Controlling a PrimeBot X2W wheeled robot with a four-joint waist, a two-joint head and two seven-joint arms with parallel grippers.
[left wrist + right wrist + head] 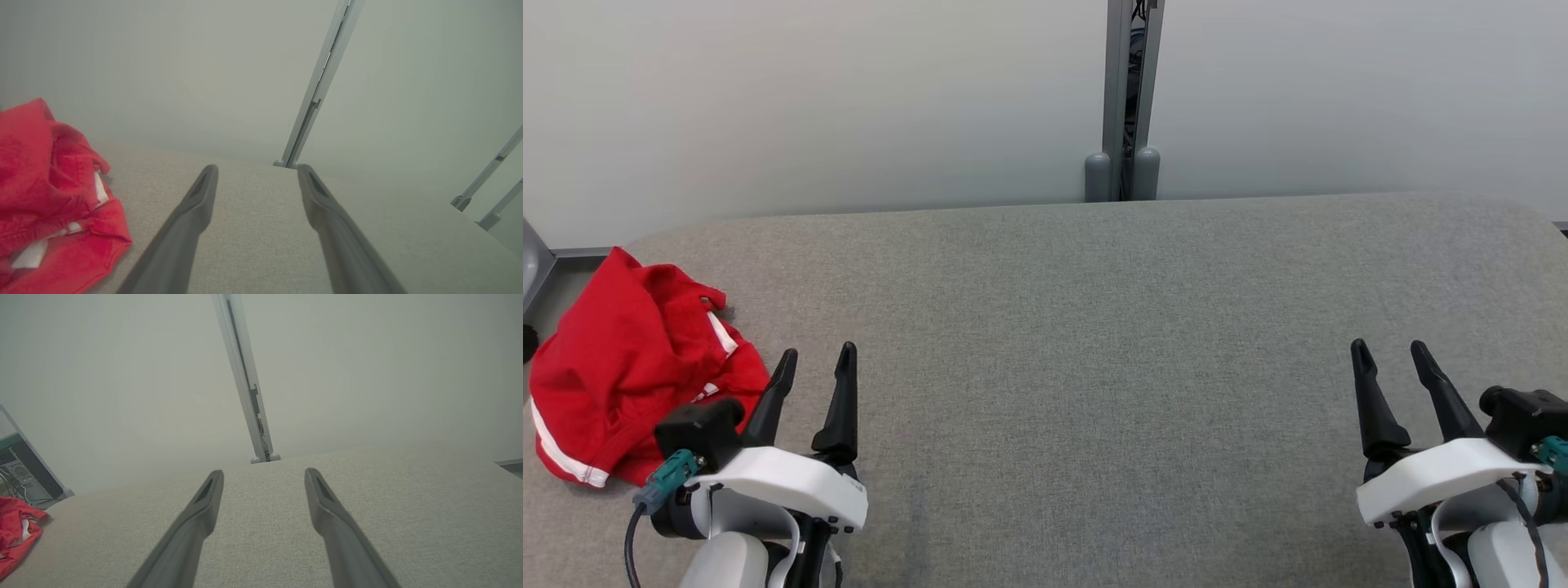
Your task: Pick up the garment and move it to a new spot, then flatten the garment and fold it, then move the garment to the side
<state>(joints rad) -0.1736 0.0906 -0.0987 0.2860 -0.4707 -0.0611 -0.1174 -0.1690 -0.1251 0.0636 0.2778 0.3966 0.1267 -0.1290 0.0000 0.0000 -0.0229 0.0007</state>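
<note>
- The red garment [621,367], trimmed with white stripes, lies crumpled at the left edge of the grey table [1094,327].
- The left hand [817,353] is just beside it, fingers spread apart, holding nothing.
- The right hand [1388,347], near the right edge, is likewise spread and empty.

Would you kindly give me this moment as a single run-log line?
phase: pre-grasp | garment: red, crumpled, on table at left | left gripper: open, beside garment | right gripper: open, above bare table

Head looks down — wrists low, facing forward (all share garment [621,359]).
</note>
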